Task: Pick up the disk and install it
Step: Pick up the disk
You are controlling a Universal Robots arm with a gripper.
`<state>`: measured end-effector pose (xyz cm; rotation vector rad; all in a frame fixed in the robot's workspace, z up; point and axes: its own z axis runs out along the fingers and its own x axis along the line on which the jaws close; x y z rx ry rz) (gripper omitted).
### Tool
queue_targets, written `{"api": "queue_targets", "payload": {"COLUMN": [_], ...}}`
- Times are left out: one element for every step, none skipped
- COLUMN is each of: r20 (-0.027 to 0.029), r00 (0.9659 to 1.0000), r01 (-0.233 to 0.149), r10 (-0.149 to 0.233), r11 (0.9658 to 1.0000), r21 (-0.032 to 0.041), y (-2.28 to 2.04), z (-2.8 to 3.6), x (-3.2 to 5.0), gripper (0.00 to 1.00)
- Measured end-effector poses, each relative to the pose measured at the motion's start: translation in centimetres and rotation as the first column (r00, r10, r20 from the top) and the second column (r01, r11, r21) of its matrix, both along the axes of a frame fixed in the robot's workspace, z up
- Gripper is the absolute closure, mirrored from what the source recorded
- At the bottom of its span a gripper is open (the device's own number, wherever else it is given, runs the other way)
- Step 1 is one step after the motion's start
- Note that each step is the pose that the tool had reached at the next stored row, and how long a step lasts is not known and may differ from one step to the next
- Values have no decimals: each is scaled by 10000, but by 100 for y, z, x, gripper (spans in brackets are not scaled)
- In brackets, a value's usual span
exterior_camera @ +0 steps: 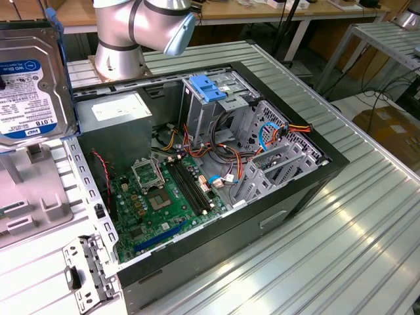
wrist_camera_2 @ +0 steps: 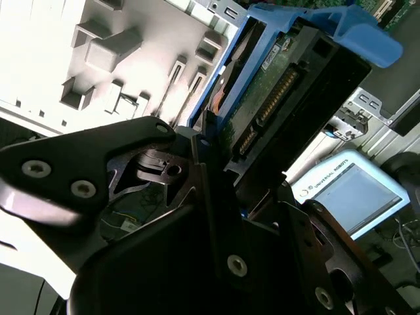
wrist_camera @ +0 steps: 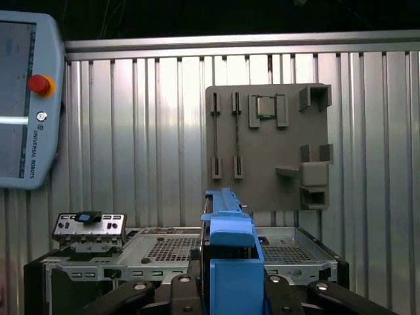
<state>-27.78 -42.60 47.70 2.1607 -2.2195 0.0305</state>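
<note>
The disk [exterior_camera: 26, 82] hangs at the exterior view's far left, its silver face with the blue-and-white label turned toward the camera, above a grey holder plate [exterior_camera: 29, 190]. In the second wrist view my gripper [wrist_camera_2: 246, 180] is shut on the disk [wrist_camera_2: 275, 92], whose green circuit-board underside, connector and blue side rail show between the black fingers [wrist_camera_2: 203, 157]. In the first wrist view the disk [wrist_camera: 230, 252] stands edge-on with its blue rail toward the camera, and my gripper [wrist_camera: 233, 292] clamps it from both sides.
The open computer case [exterior_camera: 308, 190] lies on the ribbed metal table, with a drive cage carrying a blue bracket [exterior_camera: 207, 88] and a grey power supply [exterior_camera: 115, 121]. The arm's base [exterior_camera: 121, 46] stands behind it. A teach pendant [wrist_camera: 26, 98] lies beside the holder plate [wrist_camera: 269, 147].
</note>
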Motion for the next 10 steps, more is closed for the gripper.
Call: {"api": "queue_targets", "payload": {"r20": [0,-1,0,0,0,-1,-1,0,-1,-1], "r00": [10000,10000,10000,10000,10000,10000,10000,10000,10000,10000], "r01": [0,0,0,0,0,0,0,0,0,-1], "r10": [0,0,0,0,0,0,0,0,0,1], "r11": [10000,10000,10000,10000,10000,10000,10000,10000,10000,10000], "r21": [0,-1,0,0,-1,-1,-1,0,0,-1], "y": [-11,-19,-24,-29,-33,-38,-42,-48,-52,-56], "z": [-1,-2,-3,-3,-3,-4,-4,-5,-5,-6], "x": [11,19,23,29,33,39,43,49,54,58], "gripper": [64,64,64,64,64,64,64,64,64,64]}}
